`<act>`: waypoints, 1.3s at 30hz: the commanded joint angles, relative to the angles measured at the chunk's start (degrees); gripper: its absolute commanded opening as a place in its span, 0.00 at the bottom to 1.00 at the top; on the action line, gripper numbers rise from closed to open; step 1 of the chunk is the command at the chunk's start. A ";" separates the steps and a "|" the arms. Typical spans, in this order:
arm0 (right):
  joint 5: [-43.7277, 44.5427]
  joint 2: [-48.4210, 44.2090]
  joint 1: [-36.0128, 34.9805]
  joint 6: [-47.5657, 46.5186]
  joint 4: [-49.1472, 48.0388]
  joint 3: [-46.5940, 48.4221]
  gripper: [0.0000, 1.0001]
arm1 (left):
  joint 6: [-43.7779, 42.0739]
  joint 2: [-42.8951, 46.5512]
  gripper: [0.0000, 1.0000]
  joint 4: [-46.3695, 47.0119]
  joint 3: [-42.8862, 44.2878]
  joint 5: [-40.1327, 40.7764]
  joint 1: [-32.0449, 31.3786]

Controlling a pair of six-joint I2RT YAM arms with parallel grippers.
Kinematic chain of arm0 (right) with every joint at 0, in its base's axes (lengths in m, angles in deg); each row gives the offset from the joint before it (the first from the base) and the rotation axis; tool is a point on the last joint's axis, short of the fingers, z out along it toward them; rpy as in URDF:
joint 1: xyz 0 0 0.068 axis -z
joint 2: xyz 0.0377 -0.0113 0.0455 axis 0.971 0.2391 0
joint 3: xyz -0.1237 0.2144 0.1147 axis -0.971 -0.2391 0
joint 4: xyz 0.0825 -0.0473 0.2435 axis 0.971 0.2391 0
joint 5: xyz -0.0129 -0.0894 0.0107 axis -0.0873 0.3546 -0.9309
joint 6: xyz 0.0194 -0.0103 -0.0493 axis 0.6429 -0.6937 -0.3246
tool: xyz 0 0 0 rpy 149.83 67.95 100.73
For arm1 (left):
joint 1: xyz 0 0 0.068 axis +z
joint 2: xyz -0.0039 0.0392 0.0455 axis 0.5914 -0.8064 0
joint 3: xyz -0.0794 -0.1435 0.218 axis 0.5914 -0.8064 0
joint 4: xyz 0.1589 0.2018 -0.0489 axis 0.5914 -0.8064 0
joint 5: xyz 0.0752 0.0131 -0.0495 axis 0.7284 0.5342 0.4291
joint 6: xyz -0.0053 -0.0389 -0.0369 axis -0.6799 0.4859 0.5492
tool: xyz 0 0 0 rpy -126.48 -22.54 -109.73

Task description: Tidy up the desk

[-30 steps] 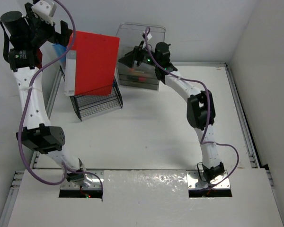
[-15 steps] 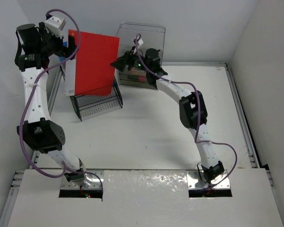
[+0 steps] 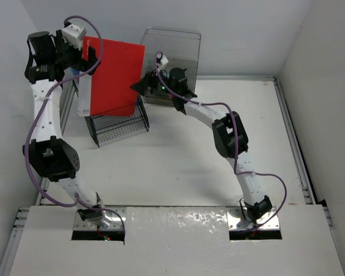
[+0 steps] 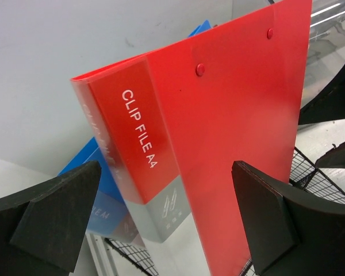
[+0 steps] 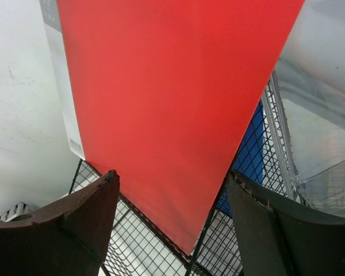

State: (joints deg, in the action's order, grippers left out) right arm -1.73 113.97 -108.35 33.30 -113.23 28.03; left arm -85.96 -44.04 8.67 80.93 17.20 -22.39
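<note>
Red clip file [image 3: 115,75] leans in wire rack [image 3: 119,127] beside clear drawer box [image 3: 181,49].

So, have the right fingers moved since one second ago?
Yes. The right fingers moved left, away from the clear drawer box toward the red folder in the wire rack.

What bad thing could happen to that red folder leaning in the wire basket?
The red folder leans tilted in the wire basket, and the left gripper and right gripper are both open, not holding it, so it might topple out. A clumsy nudge could also knock it into the blue folder next to it.
</note>
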 commanded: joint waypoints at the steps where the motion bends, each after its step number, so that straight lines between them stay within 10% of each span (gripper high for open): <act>1: 1.24 1.34 0.63 1.25 -3.09 0.64 0.73 | 0.70 -0.67 0.96 3.56 -0.39 -2.00 -0.68; 7: 0.19 1.34 0.72 0.02 -5.46 -0.32 0.73 | 1.49 -0.85 0.87 4.61 -0.30 -4.81 -1.21; 21: -4.21 2.58 0.63 -2.61 -14.70 0.38 0.33 | 3.69 0.21 0.09 4.00 -2.14 -16.15 -1.30; 30: -5.00 -2.17 0.72 -6.40 -19.88 -4.46 0.00 | 2.81 3.89 0.01 3.12 -3.02 -19.31 -1.30; 39: -3.24 -6.56 0.11 -7.96 -21.29 -5.24 0.00 | 2.54 8.82 0.01 7.16 -7.50 -19.84 -1.39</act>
State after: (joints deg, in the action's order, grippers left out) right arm -5.60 115.46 -107.00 28.73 -127.64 22.68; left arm -83.49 -38.99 12.59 74.18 0.30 -22.78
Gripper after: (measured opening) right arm 0.009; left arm 0.213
